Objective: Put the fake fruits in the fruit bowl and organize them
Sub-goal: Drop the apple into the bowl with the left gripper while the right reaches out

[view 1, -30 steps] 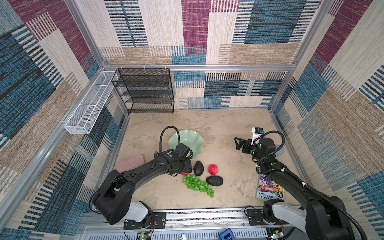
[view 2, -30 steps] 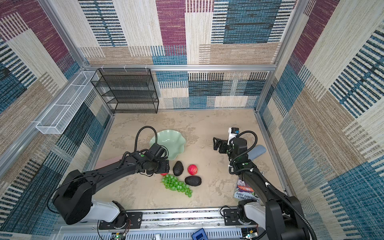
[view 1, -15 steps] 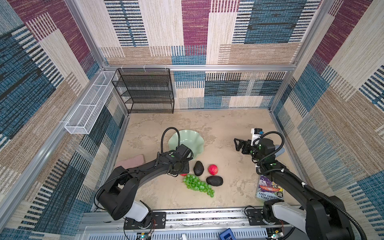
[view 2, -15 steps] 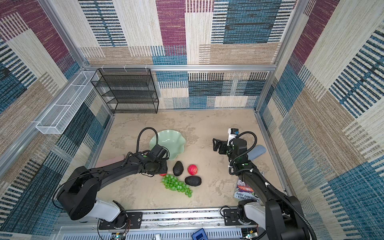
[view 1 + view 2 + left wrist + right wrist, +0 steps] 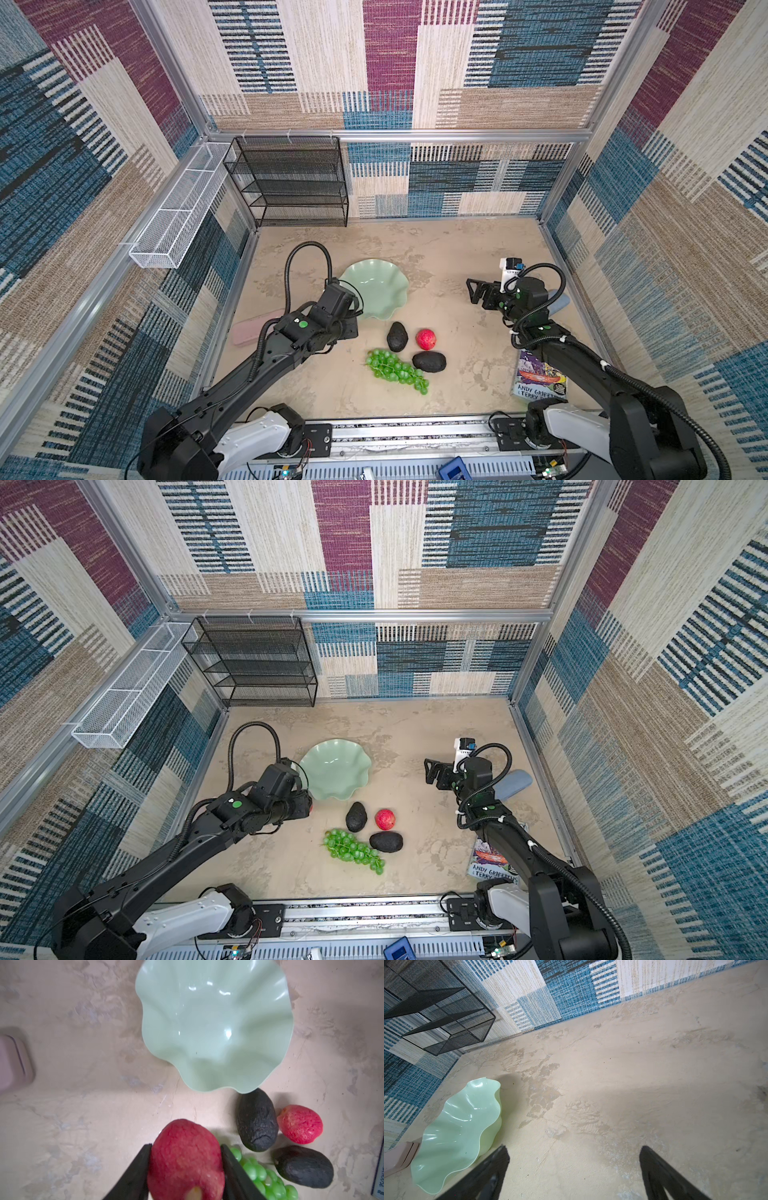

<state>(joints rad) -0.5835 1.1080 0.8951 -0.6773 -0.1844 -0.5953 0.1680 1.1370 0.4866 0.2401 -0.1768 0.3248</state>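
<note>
Fruit bowl (image 5: 376, 286): empty, no fruit delivered yet. Right gripper (image 5: 575, 1149): jaws spread wide, holding nothing, well apart from the fruit, unmoved over the last second. Grape bunch (image 5: 395, 370), first avocado (image 5: 397, 336) just beside the bowl's rim, second avocado (image 5: 429, 362) and loose apple (image 5: 426, 339): all on the table, undisturbed. Change noted: the left gripper (image 5: 186, 1147), partly open a second ago, has closed. Its fingers (image 5: 135, 1172) now pinch the other red apple (image 5: 185, 1163) from both sides, near the bowl. First fruit appears secured; lifting it over the rim is judged the next step
</note>
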